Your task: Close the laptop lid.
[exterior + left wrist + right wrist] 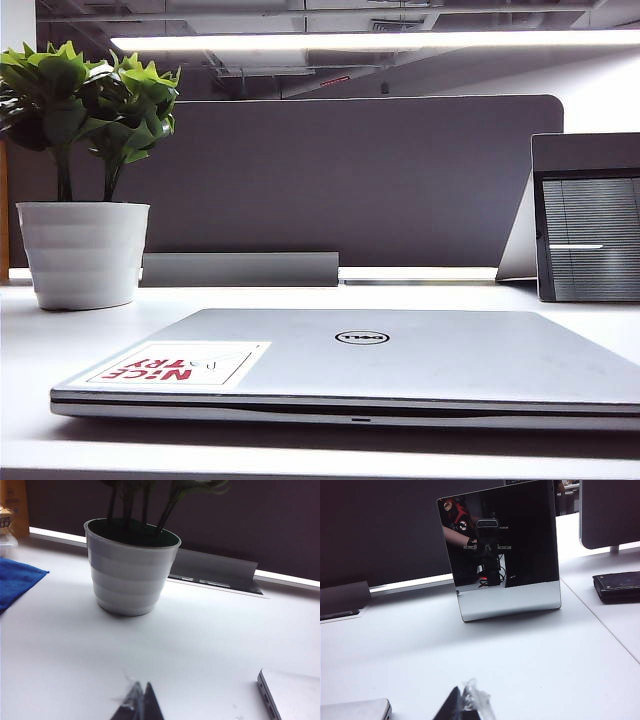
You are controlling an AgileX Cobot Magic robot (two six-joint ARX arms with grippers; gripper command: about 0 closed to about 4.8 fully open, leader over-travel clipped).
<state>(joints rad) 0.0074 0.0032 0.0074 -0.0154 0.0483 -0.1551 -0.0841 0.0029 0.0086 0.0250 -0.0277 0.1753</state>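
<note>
Judging the laptop lid, lower centre of the exterior view, already flat down. Left gripper and right gripper, at the bottom edges of their wrist views, pinched together, empty, off the laptop. Best kept clear; pressing only if a gap shows.

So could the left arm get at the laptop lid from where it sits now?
Probably yes. The left gripper sits well above bare table, shut, with the laptop lid close beside it and nothing between; the plant pot stands well behind.

Plant pot left — screen (right).

L claw & R claw: tips together, holding nothing.
</note>
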